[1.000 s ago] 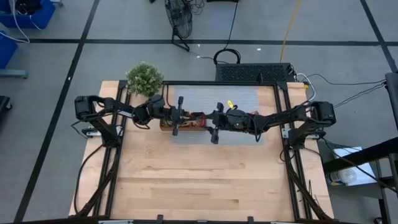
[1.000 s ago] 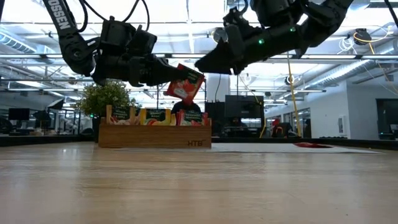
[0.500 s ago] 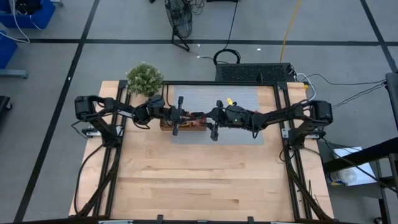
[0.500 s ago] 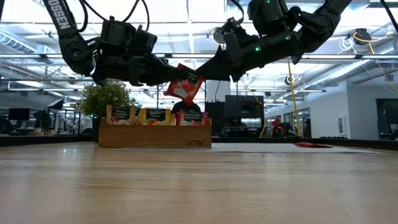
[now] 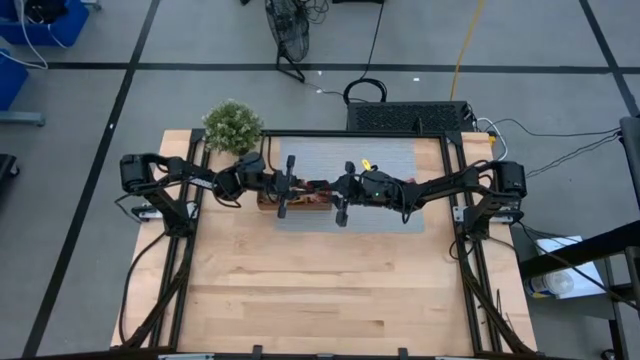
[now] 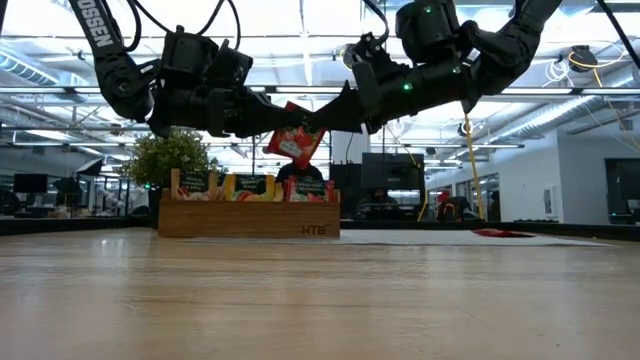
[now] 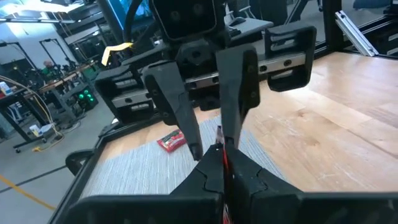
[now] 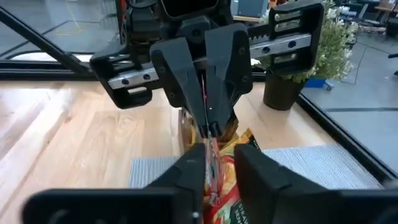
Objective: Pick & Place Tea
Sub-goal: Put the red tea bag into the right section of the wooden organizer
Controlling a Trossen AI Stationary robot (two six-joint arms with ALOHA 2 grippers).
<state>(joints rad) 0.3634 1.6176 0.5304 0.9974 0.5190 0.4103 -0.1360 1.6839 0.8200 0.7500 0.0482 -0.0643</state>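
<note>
I see left gripper [image 6: 262,115] pinching red square foil tea sachet [image 6: 296,134] at centre frame, above brown wooden tray [image 6: 249,217]. Right gripper [image 6: 322,118] fingers part-spread around sachet's far edge, handover under way. Tray part-stocked; one red sachet [image 7: 170,141] loose on grey mat [image 7: 124,176], mid-left in left wrist view.

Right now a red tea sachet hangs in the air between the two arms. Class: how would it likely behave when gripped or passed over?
The red sachet hangs tilted from one pinched edge, so it is probably light. It looks thin and flat, so it may flex or swing. Its foil looks smooth, so it could slip between the left gripper and the right gripper.
</note>
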